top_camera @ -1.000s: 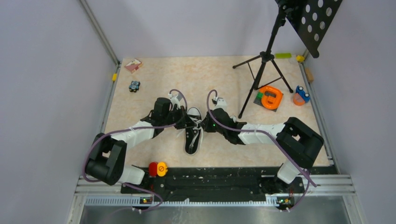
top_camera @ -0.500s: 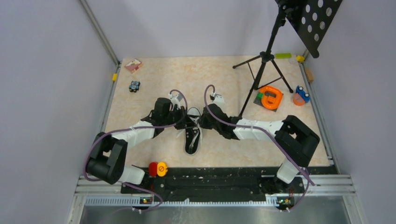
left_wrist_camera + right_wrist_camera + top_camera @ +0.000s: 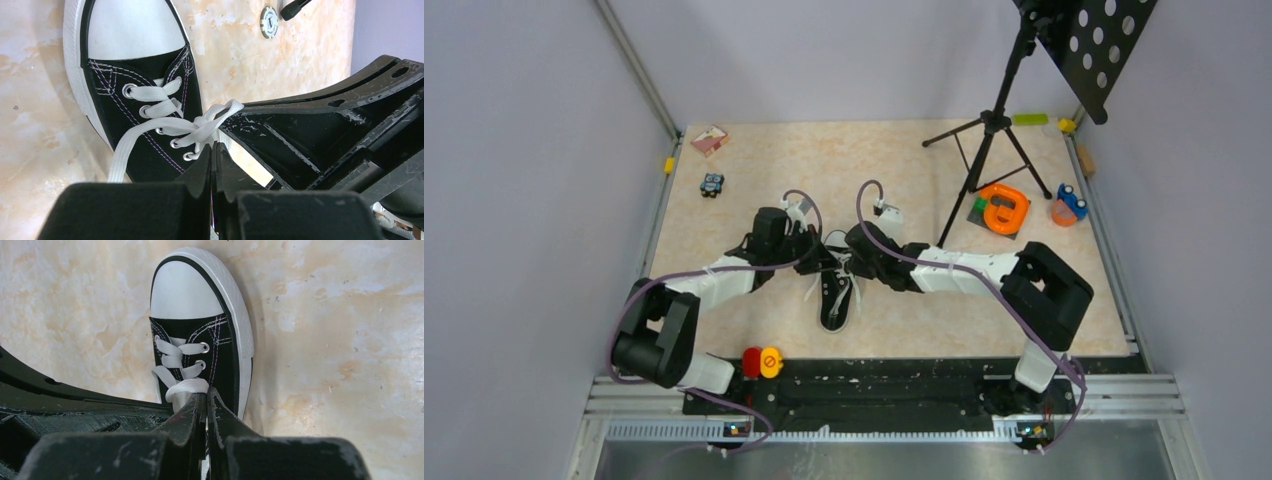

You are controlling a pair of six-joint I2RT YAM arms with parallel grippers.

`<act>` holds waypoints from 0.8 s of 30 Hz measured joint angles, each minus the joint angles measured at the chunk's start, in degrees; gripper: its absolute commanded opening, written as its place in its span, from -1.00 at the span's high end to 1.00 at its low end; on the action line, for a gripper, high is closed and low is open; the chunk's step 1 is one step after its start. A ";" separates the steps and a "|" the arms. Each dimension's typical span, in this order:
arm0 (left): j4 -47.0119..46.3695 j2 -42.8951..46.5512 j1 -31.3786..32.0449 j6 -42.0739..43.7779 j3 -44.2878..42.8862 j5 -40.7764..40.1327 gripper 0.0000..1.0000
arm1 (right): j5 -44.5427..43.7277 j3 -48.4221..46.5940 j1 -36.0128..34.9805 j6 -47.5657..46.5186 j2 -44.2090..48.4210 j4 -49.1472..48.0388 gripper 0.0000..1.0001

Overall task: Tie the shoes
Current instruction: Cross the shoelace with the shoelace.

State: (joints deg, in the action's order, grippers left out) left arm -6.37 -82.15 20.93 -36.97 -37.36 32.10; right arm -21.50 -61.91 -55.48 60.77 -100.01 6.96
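Observation:
The black sneaker (image 3: 835, 300) lies mid-table with its white toe cap pointing away from the arm bases. It also shows in the left wrist view (image 3: 145, 115) and the right wrist view (image 3: 220, 355). My left gripper (image 3: 820, 263) and right gripper (image 3: 856, 264) meet over the laces from either side. In the left wrist view my left gripper (image 3: 214, 146) is shut on a strand of the white lace (image 3: 165, 127). In the right wrist view my right gripper (image 3: 206, 394) is shut on a white lace loop (image 3: 186, 386). The knot itself is hidden behind the fingers.
A black tripod stand (image 3: 982, 170) stands at the back right, with an orange object (image 3: 1004, 208) and a blue toy (image 3: 1069, 204) beside it. A small toy car (image 3: 712, 184) and a pink block (image 3: 710, 139) lie at the back left. A round token (image 3: 269, 21) lies beyond the shoe.
My right arm has turned a little, keeping its gripper over the shoe's laces and against the left gripper. The left arm has shifted only slightly.

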 measured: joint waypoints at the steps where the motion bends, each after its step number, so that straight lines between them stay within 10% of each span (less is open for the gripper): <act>1: -0.02 0.00 -0.11 -0.02 0.00 0.00 1.00 | 0.02 0.00 0.00 0.07 -0.13 0.00 0.96; 9: -0.02 0.00 -0.26 -0.02 0.00 0.02 1.00 | 0.17 0.66 0.00 -0.31 -0.13 -1.90 0.33; 24: 0.02 0.00 -0.26 0.00 -0.02 0.04 1.00 | 1.66 4.70 0.00 -3.96 4.26 -4.79 0.13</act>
State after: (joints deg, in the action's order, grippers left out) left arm -6.35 -82.15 20.67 -36.97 -37.39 32.14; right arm -19.84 -57.21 -55.48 56.82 -95.74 2.17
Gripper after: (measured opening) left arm 0.006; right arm 0.401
